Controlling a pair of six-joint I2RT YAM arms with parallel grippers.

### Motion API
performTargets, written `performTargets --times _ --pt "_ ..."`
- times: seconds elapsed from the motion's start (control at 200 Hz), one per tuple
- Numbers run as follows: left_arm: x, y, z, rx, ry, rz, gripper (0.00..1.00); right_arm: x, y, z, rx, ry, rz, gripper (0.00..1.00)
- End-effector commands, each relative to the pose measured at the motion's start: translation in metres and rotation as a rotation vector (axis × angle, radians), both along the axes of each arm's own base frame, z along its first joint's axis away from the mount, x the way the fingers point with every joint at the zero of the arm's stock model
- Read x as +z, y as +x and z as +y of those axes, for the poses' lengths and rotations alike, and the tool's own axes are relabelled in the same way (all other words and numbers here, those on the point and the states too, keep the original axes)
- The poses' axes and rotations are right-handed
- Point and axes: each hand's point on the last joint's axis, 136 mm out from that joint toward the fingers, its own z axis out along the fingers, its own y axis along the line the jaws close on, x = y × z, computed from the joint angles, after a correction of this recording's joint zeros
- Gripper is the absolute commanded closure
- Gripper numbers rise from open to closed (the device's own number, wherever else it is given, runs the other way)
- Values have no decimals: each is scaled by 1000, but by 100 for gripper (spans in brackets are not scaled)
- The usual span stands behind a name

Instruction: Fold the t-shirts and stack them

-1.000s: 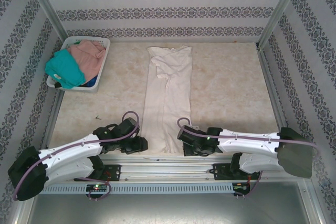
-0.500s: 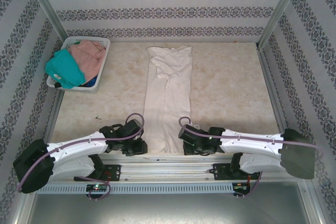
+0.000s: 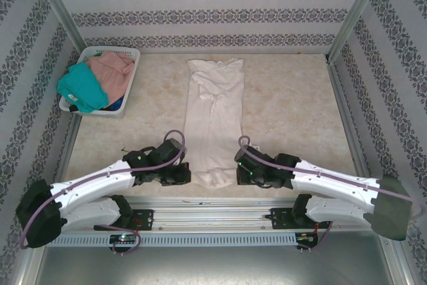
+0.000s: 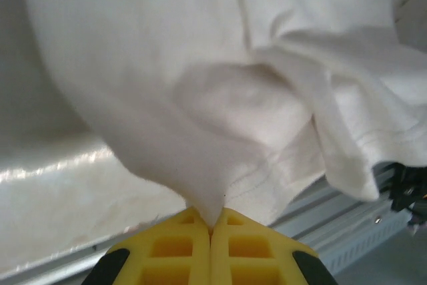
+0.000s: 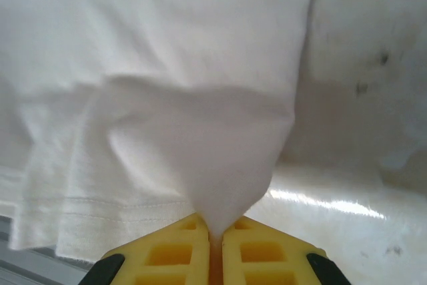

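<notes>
A long cream t-shirt (image 3: 213, 111) lies folded into a narrow strip down the middle of the table, collar end far. My left gripper (image 3: 185, 175) is shut on its near left hem corner, and the cloth (image 4: 220, 118) rises in a pinched peak from the yellow fingers (image 4: 173, 248). My right gripper (image 3: 241, 174) is shut on the near right hem corner, where the cloth (image 5: 200, 138) is drawn up between its yellow fingers (image 5: 257, 251). The near end of the shirt is lifted a little off the table. A teal t-shirt (image 3: 81, 87) and a dusty-pink t-shirt (image 3: 112, 70) lie crumpled in the basket.
A white lattice basket (image 3: 130, 58) stands at the far left corner of the beige table (image 3: 287, 111). Patterned walls close in the back and both sides. A metal rail (image 3: 213, 203) runs along the near edge by the arm bases.
My left gripper has closed on the shirt's near left corner. Both grippers have moved away from the near edge, carrying the hem with them, so the shirt's near end now sits farther in.
</notes>
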Motion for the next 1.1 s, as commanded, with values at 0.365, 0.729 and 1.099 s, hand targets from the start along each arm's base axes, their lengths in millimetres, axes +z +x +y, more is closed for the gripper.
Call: performTargets --times 0.365,0.729,1.099 --pt "44 194 -17 9 -70 -138 99 56 156 -9 -53 -20 -141 88" --pt "27 287 10 98 -159 -99 99 42 250 -7 -57 -10 -92 86" --pt "-5 338 16 117 -219 -26 91 15 301 -17 -85 32 -30 70"
